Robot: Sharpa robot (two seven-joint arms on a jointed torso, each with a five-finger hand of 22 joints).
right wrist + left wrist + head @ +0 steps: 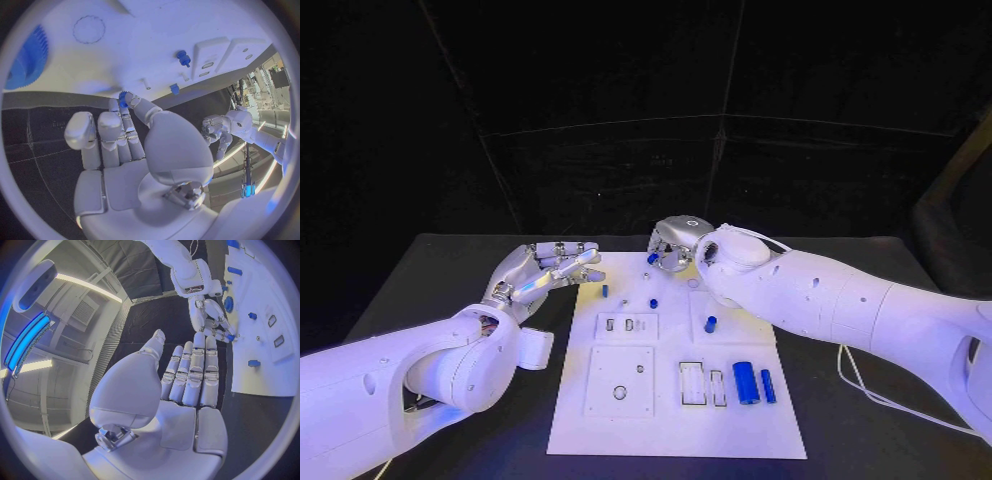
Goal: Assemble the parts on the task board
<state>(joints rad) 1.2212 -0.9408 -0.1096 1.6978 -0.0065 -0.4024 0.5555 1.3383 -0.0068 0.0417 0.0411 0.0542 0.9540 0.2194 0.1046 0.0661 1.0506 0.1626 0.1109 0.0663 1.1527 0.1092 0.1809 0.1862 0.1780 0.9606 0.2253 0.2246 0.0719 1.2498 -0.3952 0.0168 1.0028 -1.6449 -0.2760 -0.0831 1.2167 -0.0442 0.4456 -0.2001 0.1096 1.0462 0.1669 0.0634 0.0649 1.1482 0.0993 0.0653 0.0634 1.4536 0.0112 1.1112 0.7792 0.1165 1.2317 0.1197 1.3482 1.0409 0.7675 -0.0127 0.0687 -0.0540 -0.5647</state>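
The white task board (668,420) lies in the middle of the black table. My right hand (679,241) hovers over the board's far edge and pinches a small blue part (123,98) between thumb and a fingertip; that part (230,338) also appears beside the board in the left wrist view. My left hand (545,270) is at the board's far left corner, fingers (194,370) stretched out straight and holding nothing. Small blue pegs (604,291) (652,302) (711,323) stand on the board. Two blue cylinders (746,382) (769,385) lie near its right edge.
A blue gear (28,57) sits on the board close to my right hand, with a blue peg (182,57) farther along. Rectangular and round recesses (620,380) mark the board's near half. My right arm (848,310) crosses the board's far right corner.
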